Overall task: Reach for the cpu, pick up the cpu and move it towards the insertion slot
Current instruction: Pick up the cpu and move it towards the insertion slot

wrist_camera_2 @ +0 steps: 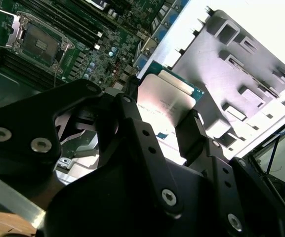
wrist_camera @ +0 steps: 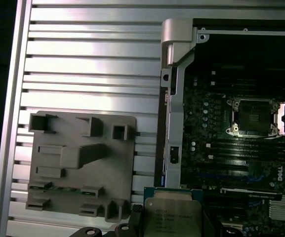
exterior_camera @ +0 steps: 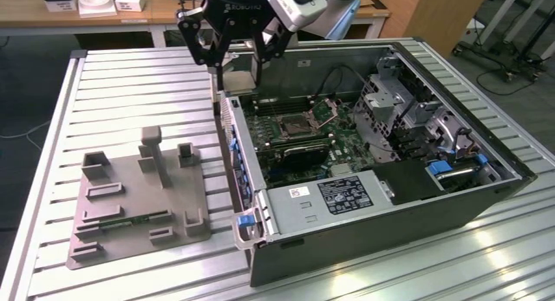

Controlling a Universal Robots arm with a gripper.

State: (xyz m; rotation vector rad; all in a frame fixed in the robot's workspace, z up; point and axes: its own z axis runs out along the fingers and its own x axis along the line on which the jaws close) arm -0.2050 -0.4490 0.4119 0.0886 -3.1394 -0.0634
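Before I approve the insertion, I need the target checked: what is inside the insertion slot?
The insertion slot stands open, its silver frame around a dark, bare centre with nothing seated in it. The cpu is held apart from it in the end effector. Fine contacts cannot be made out.

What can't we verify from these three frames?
- cpu underside and contacts: turned away in both wrist views, gripper fingers cover its lower edges.
- cpu in the exterior view: at a slant between the fingers, too small to judge.
- insertion slot pins: too small in every view.
- grey tray far end: cut off by the frame's edge in the second wrist view.
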